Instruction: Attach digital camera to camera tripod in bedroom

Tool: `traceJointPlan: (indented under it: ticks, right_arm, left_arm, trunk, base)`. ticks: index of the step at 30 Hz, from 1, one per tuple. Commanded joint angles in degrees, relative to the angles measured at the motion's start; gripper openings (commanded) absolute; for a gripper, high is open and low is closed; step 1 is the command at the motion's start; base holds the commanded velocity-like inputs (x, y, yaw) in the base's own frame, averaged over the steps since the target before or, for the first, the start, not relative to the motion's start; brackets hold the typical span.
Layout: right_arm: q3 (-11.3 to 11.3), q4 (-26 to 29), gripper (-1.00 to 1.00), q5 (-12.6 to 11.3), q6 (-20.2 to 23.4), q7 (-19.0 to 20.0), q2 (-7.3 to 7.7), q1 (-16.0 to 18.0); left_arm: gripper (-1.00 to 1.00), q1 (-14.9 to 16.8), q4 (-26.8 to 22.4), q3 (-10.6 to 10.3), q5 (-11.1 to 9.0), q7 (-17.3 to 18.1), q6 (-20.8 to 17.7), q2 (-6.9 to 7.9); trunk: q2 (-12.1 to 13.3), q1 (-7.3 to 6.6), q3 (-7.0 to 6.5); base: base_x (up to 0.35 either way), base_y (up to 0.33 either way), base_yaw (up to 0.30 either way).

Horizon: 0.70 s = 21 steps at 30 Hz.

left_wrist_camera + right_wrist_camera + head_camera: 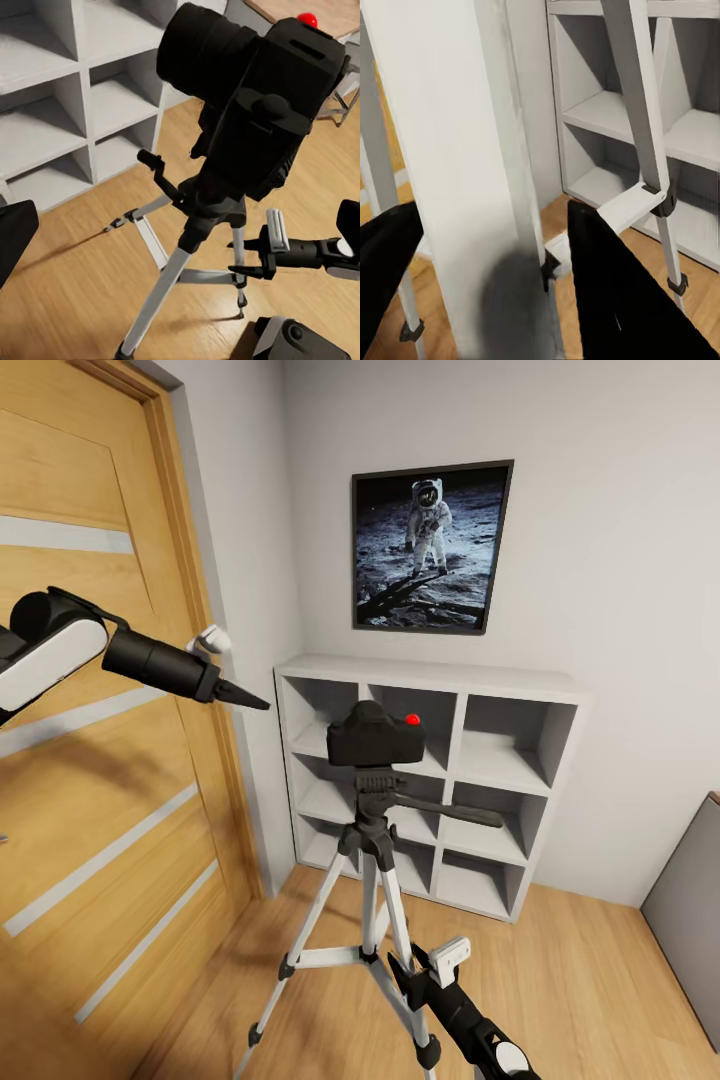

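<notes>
Head view: the digital camera [375, 738] sits atop the camera tripod [372, 880] before the white cube shelving [520, 760]; the left gripper [245, 698], fingers spread wide and empty, points at it from well left, while the right gripper [408, 972] is low beside a leg. Left wrist view: the camera is large in the upper centre. Right wrist view: a silver leg [472, 172] stands between the spread black fingers [615, 292], contact unclear.

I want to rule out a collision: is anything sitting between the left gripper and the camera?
Nothing visible: open air separates the left gripper from the digital camera, which already sits on the camera tripod head.
</notes>
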<state>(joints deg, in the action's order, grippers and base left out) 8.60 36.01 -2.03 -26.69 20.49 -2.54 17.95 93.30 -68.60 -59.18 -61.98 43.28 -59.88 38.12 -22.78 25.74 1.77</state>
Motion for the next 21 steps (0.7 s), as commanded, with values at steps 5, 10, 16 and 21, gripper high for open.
traceJointPlan:
  ticks: [5, 10, 16, 21]
  right_arm:
    - [0.0, 0.0, 1.0, -0.3, -0.1, 0.2, -0.01, 0.1]
    - [0.0, -0.1, 1.0, -0.3, -0.1, 0.2, 0.04, 0.1]
    - [0.0, -0.1, 1.0, -0.3, -0.1, 0.2, 0.07, 0.1]
    - [0.2, -0.1, 1.0, -0.3, -0.5, 0.3, 0.2, 0.0]
  left_arm:
    - [1.0, 0.1, 0.1, 0.5, 0.0, 0.2, -0.1, 0.74]
    - [1.0, 0.1, 0.2, 0.6, 0.0, 0.2, -0.1, 0.91]
    - [1.0, 0.0, 0.3, 0.6, 0.0, 0.2, -0.1, 0.97]
    - [1.0, 0.0, 0.3, 0.4, 0.0, 0.1, -0.1, 1.06]
  trunk:
    - [-0.1, 0.04, 0.14]
    - [-0.1, 0.04, 0.14]
    - [-0.1, 0.04, 0.14]
    - [-0.1, 0.04, 0.14]
  base:
    - [0.0, 0.0, 0.0]
    - [0.0, 0.0, 0.0]
    - [0.0, 0.0, 0.0]
    - [0.0, 0.0, 0.0]
